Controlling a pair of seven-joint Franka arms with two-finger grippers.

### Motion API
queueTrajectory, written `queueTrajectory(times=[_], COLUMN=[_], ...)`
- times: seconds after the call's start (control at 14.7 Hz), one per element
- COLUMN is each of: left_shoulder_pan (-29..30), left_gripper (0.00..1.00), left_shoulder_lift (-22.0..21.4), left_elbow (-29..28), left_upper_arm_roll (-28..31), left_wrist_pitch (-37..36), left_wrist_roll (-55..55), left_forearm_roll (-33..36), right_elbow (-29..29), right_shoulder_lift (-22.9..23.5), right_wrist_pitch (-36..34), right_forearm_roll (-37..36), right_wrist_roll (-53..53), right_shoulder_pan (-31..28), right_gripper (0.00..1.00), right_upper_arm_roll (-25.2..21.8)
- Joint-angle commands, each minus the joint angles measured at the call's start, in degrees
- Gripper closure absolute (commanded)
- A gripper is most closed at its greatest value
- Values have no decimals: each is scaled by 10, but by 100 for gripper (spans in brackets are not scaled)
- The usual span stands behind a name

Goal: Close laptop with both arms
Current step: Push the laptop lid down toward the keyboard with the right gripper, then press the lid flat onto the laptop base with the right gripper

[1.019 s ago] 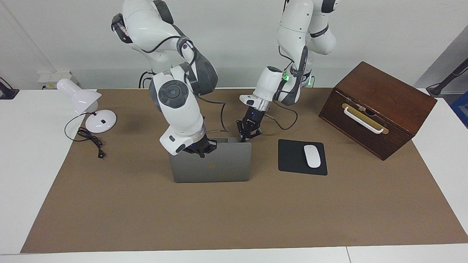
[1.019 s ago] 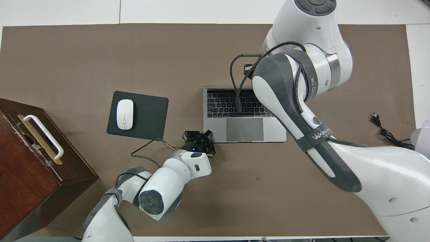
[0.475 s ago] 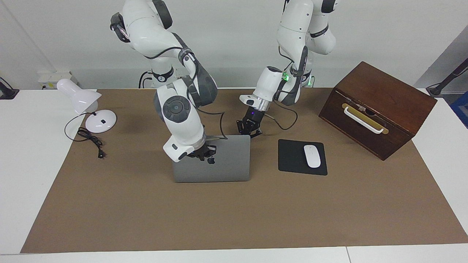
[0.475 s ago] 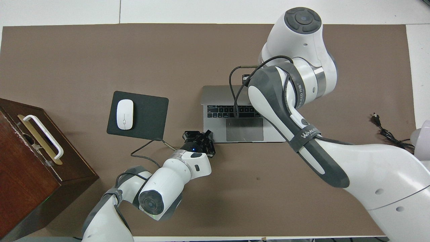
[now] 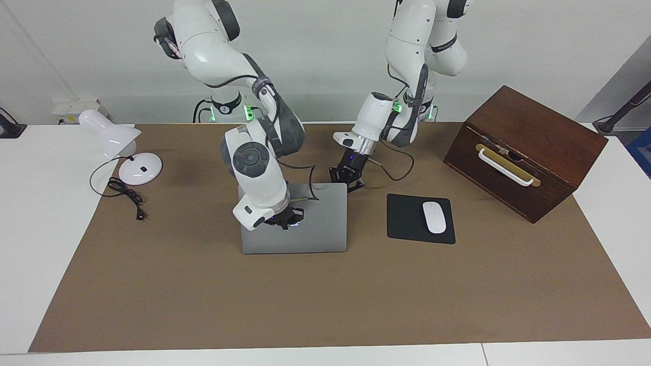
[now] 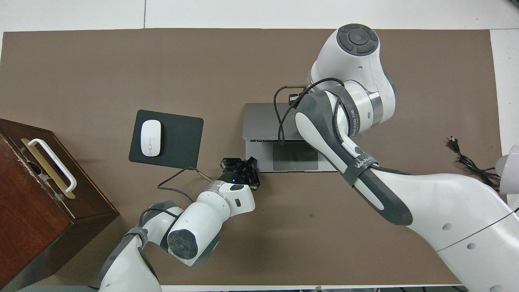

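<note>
A: We're mid-close on the laptop, which sits in the middle of the brown mat, beside the black mouse pad. The lid is tipped well over the keyboard, with only the trackpad and a thin strip of keys showing from above.

B: And the right gripper is on the lid's back, fingertips pinched together, gripping nothing, just pushing.

A: We read the left gripper the same way: fingers together, empty, down at the corner of the base nearest the robots on the mouse pad's side. Bracing it, we'd judge, though we can't confirm contact.

B: So what's next, in our view?

A: The right arm needs a steady downward press to bring the lid flat onto the base, while the left keeps that corner from sliding toward the robots.
</note>
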Motion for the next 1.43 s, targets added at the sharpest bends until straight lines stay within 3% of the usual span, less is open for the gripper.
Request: queueTrajectory(times=[0.0,1.36], left_shoulder_pan=[2,3], left_gripper=[100,100], left_shoulder_lift=[41,42], left_elbow=[8,8], left_upper_arm_roll=[9,10], left_wrist_pitch=[5,4], left_wrist_roll=[13,13], left_forearm_roll=[-1,0], right_elbow=[-30,-75], right_shoulder_lift=[-5,7], right_wrist_pitch=[30,109], right_forearm_roll=[9,9], right_wrist_roll=[-9,-4], right_shoulder_pan=[-8,-7], right_gripper=[100,100], right_upper_arm_roll=[8,8])
